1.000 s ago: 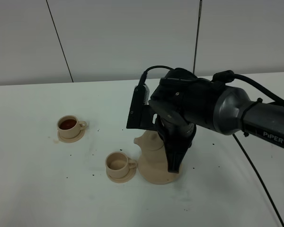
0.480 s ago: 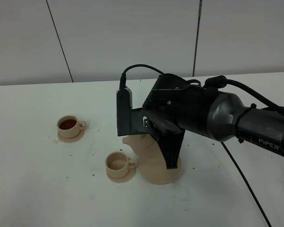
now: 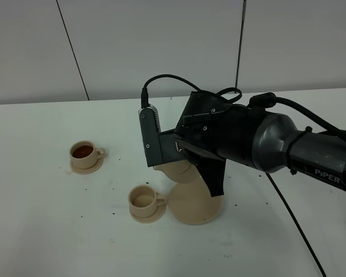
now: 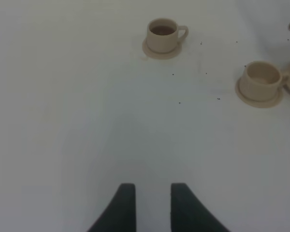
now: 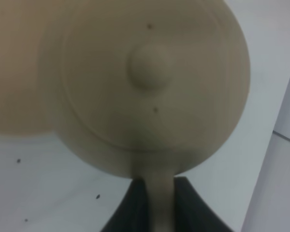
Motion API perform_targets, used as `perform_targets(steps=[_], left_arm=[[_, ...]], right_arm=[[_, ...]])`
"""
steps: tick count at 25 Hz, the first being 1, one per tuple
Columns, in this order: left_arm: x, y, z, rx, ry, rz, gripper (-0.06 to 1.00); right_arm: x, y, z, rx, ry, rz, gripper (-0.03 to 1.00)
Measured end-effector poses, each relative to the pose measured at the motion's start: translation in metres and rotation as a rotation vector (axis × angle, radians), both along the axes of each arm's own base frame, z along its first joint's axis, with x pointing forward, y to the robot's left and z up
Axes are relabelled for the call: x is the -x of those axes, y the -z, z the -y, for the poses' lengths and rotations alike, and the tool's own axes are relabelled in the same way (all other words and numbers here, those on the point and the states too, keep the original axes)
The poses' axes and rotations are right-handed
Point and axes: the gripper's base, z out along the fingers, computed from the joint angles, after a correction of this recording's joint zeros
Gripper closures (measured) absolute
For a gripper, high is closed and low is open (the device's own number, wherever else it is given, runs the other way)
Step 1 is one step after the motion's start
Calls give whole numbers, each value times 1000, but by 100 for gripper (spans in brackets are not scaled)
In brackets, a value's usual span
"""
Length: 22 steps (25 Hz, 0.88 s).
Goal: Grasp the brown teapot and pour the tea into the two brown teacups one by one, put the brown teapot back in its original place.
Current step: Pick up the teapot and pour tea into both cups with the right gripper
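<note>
While right tool point(image 5: 158, 189) pinches its handle point(image 5: 158, 205) | brown teapot point(image 5: 150, 82) lies ahead

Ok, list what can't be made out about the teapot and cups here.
- High view: the right arm covers the lid and handle of the teapot, and the right pincer.
- Right wrist view: teapot blurred, spout not shown.
- Left wrist view: teapot cut off by the edge.
</note>
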Motion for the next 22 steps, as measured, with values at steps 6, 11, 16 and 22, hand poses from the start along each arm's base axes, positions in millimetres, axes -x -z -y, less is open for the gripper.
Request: perform_targets(steps=[6,11,16,22], left_arm=[[0,0,0,0,0,0,70],[0,0,0,0,0,0,70],[0,0,0,0,0,0,70],[0,0,0,0,0,0,70]], right_arm=[[5,7,-1,30,-37,-17,87],[11,16,-3,52,-62,-9,87],[12,16,-6,59,-80,21,87],[10,28,-12,76,-110,34,87]])
